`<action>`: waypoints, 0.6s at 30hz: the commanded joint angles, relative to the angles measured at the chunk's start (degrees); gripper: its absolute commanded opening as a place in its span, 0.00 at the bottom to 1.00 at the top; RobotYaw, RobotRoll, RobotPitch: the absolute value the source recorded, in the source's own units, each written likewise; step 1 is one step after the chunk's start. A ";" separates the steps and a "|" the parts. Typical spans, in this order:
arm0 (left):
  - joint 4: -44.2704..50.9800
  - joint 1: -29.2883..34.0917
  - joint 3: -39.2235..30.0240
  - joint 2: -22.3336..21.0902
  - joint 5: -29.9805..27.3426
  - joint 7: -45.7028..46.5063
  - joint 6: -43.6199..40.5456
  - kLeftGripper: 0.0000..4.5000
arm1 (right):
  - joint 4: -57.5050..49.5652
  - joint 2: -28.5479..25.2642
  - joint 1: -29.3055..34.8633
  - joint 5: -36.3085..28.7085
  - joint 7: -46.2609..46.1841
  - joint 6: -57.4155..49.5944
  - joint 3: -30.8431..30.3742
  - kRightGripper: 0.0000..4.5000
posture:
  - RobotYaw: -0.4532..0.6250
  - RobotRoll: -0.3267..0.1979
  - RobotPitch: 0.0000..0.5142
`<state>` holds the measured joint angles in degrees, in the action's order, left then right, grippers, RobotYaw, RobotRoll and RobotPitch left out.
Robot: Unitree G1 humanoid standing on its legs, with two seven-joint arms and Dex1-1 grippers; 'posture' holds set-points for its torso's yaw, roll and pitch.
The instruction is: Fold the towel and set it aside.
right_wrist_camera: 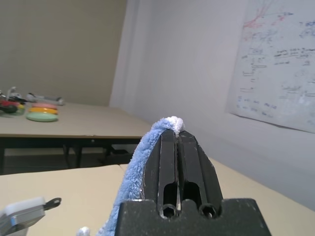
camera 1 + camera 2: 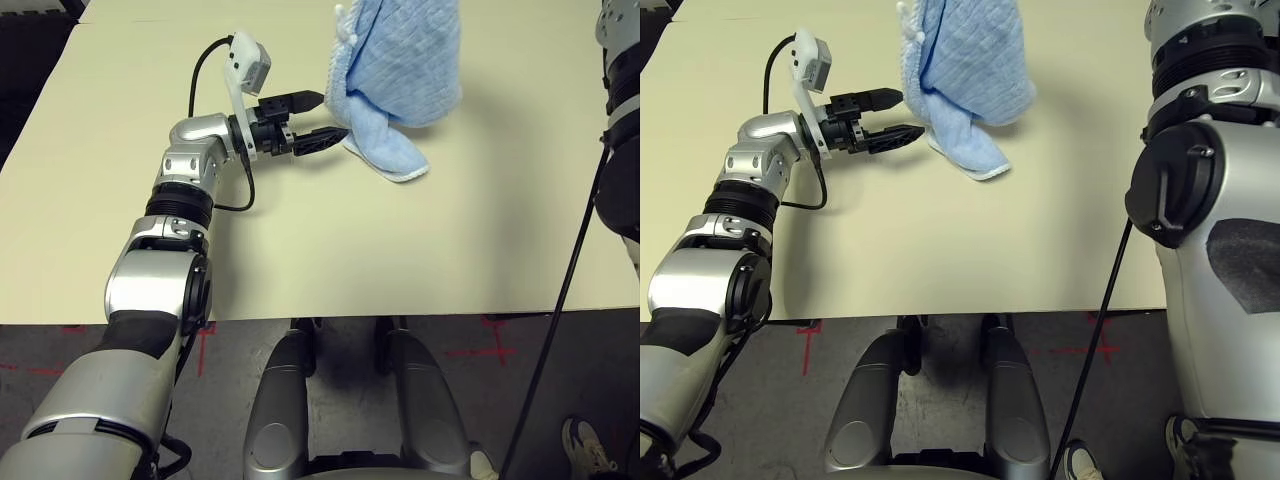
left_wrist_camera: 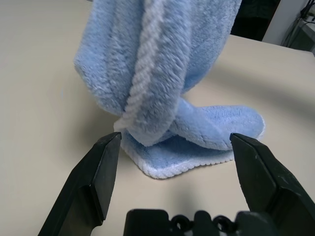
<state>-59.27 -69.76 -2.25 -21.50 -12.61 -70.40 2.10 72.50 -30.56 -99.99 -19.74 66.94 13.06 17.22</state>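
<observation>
One fold at most looks begun. In the left eye view the towel (image 2: pixel 395 70) hangs long-axis upright at about one o'clock, its tail lying on the surface (image 2: pixel 300 250) toward five o'clock; the left tool (image 2: pixel 322 117) stands apart just beside it.

In the right wrist view the right tool (image 1: pixel 177 135) is clamped on the towel's top edge; setting aside remains.
</observation>
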 commanded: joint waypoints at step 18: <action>-4.75 -7.48 -6.76 5.60 -3.18 2.52 10.12 1.00 | 0.07 -3.36 -3.38 3.12 -3.40 4.00 2.15 0.01 | 0.46 0.62 0.55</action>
<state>-64.01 -77.26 -8.80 -16.83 -14.66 -64.83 12.97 74.60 -32.23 -100.67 -16.77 63.33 14.78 18.69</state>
